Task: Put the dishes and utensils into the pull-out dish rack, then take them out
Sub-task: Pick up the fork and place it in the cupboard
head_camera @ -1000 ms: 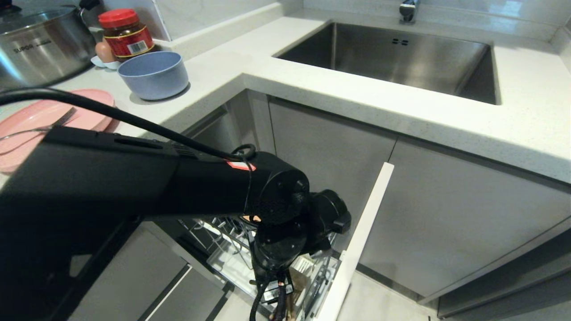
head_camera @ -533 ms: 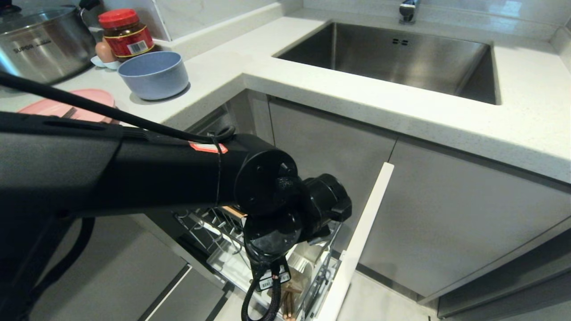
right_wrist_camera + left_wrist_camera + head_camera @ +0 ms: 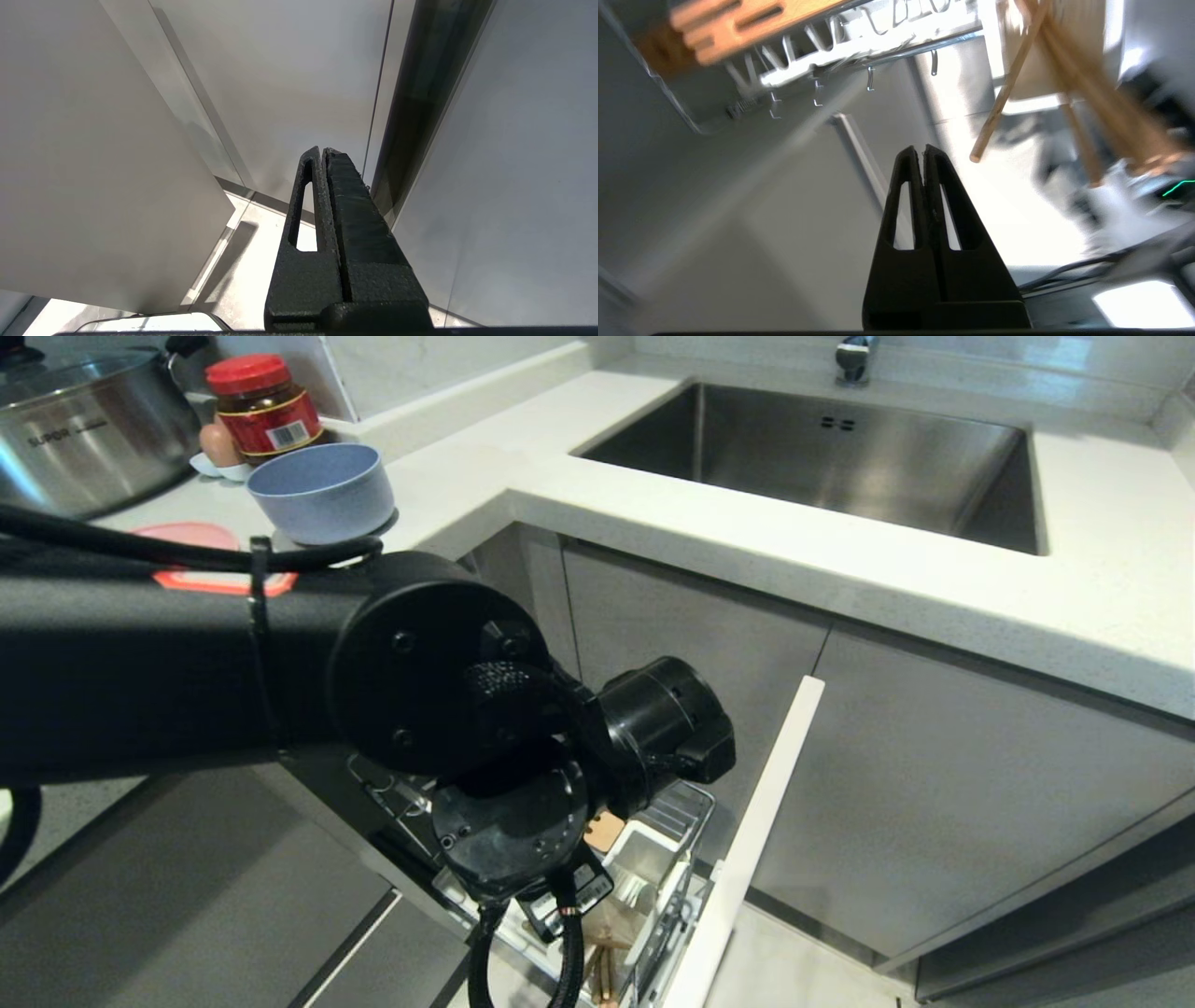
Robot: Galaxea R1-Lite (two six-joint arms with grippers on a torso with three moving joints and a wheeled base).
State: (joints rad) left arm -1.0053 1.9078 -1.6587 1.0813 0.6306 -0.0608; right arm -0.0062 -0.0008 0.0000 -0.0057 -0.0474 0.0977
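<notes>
The left gripper (image 3: 922, 151) is pressed together on nothing, just beside the chopsticks (image 3: 1008, 88), which lean in a white cup (image 3: 644, 859) of the pulled-out rack (image 3: 686, 803), likely dropped there upright to drain. Bowl (image 3: 322, 490) and plate (image 3: 187, 535) wait on the counter (image 3: 840, 569). Right gripper (image 3: 323, 151) parked, pressed together.

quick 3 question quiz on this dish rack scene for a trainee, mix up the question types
1. True or false: the left gripper is shut with nothing between its fingers.
2. Where does the blue bowl stand? A) in the sink B) on the counter C) in the rack
3. Fill in: the wooden chopsticks stand in a white ___ of the pull-out dish rack.

Key: 1 true; 2 B; 3 cup
</notes>
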